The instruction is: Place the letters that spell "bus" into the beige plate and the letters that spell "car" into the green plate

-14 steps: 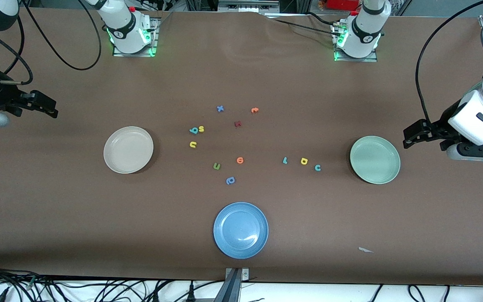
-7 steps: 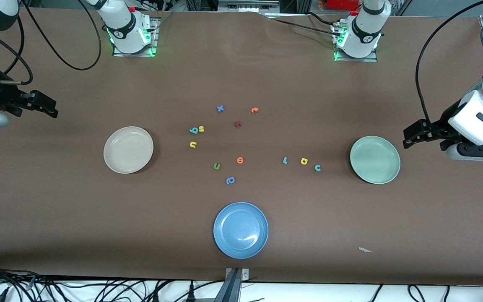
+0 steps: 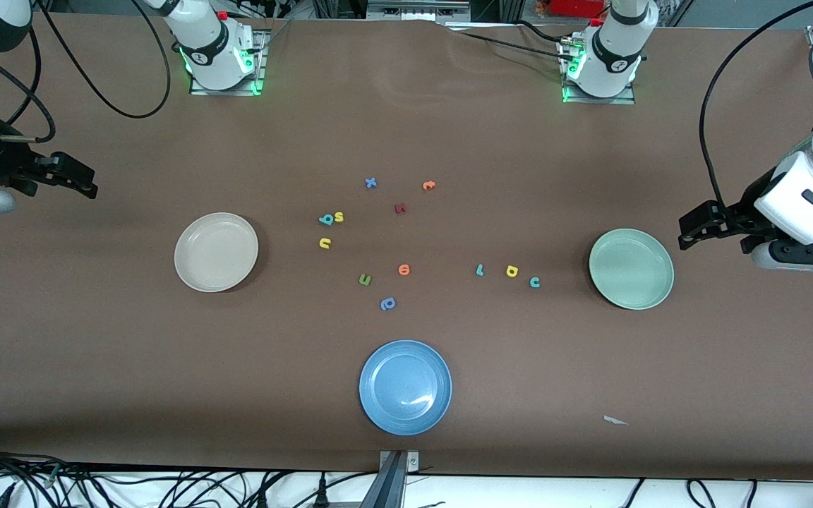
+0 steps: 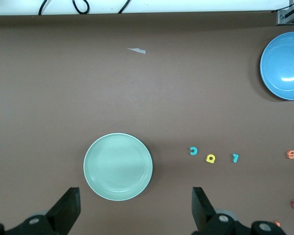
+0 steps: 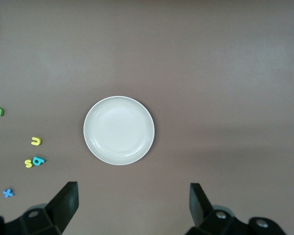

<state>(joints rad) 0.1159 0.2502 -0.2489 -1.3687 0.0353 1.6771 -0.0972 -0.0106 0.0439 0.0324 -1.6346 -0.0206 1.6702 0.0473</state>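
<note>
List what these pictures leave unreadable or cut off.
- Dark red letter, front view: too small to read its shape.
- Blue plate, left wrist view: cut off by the picture's edge.
- Left gripper and right gripper, wrist views: bodies cut off by the edge; only the open fingers show.

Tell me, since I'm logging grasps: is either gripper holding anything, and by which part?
Nothing is held. The left gripper and right gripper are both open and empty.

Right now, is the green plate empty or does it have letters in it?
Empty. The green plate shows only its bare inside in both views; the teal c, yellow a and teal r lie on the table beside it.
</note>
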